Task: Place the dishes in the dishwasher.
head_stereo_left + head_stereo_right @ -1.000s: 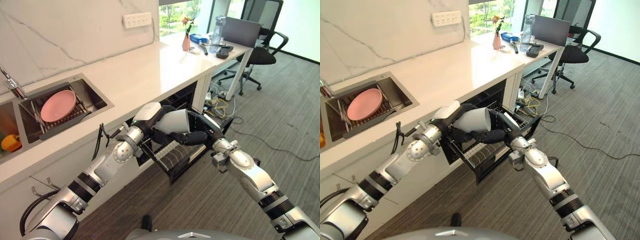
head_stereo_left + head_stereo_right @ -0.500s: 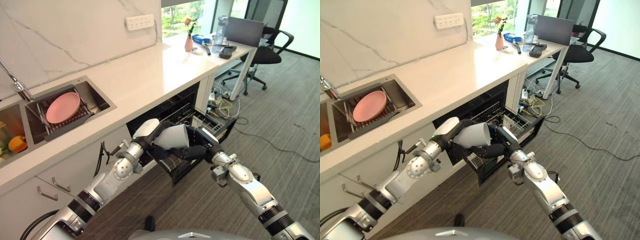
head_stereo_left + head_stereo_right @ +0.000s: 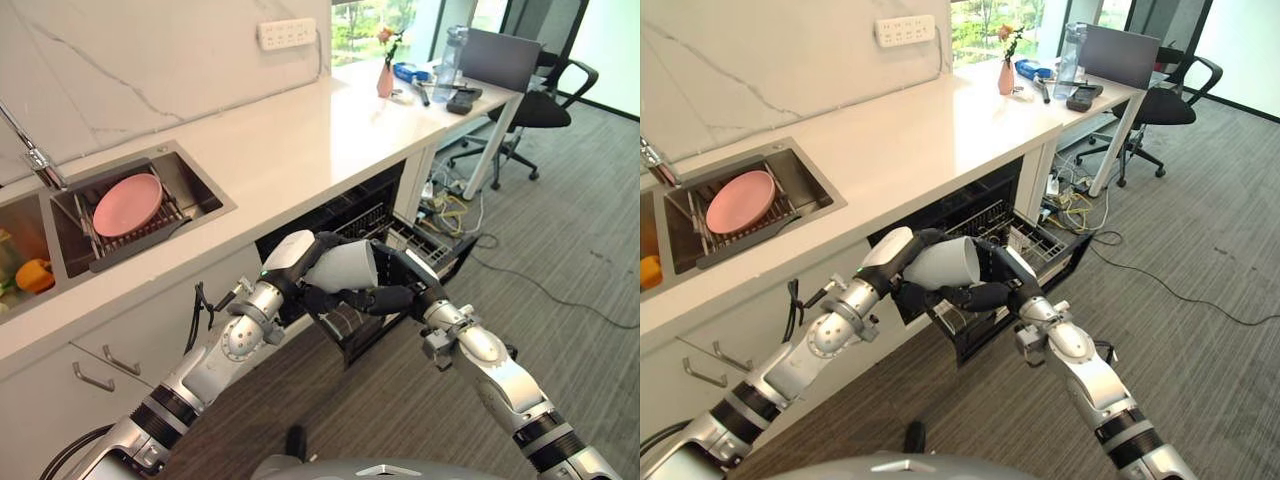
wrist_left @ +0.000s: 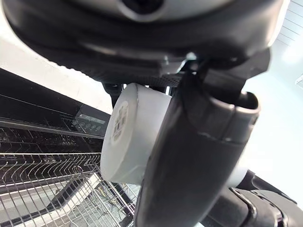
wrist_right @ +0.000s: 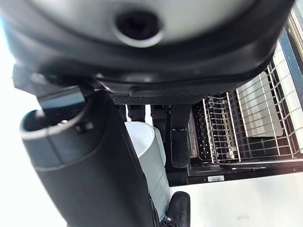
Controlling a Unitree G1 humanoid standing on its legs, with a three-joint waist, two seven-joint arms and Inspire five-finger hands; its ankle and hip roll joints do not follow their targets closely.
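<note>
Nearest, the two silver-grey arms met over the grey ribbed carpet (image 3: 560, 300), both dark hands on one smooth, pale grey cup (image 3: 345, 266) held on its side in the air just in front of the open dishwasher (image 3: 385, 225). The left hand (image 3: 300, 262) had its fingers curled round the closed end of the cup, whose flat base bore a small printed label too fine to read in the left wrist view. The right hand (image 3: 392, 297) reached in from the other side, its fingers (image 5: 179, 142) lying along the cup's lower wall and rim, thumb on the near side, so it gripped the cup as well. Just behind and below the cup, the wire rack (image 3: 1025, 245) stood pulled out of the dishwasher, a grid of thin metal rods with a ribbed pale insert; the cup hung above it, not resting on it. Above ran the glossy white surface (image 3: 300, 140), with a steel sink (image 3: 190, 195) sunk into it farther back, a round matte pink plate (image 3: 127, 204) leaning on a drain rack inside. At the far end stood a pink vase (image 3: 385, 80) with flowers, and beyond it an office chair (image 3: 545, 105).
</note>
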